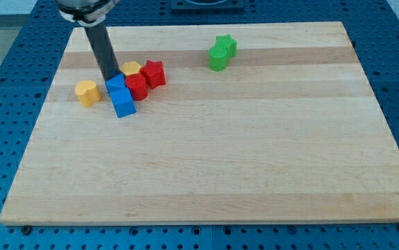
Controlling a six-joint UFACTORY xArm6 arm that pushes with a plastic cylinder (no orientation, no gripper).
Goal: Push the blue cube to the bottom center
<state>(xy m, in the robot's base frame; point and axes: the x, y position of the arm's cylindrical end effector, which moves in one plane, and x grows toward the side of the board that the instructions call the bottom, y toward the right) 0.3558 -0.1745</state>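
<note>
Two blue blocks lie touching at the board's upper left. The lower one is a blue cube (123,103). The upper blue block (117,84) has a shape I cannot make out. My tip (109,78) stands at the upper blue block's top-left edge, touching it or nearly so, above and left of the blue cube. The dark rod (99,42) rises from there to the view's top.
A red block (137,87) touches the blue blocks on their right, with a red star (153,73) and a yellow block (131,68) behind it. Another yellow block (87,92) lies left of the tip. Two green blocks (221,52) sit at top centre-right. The wooden board (255,160) rests on a blue pegboard.
</note>
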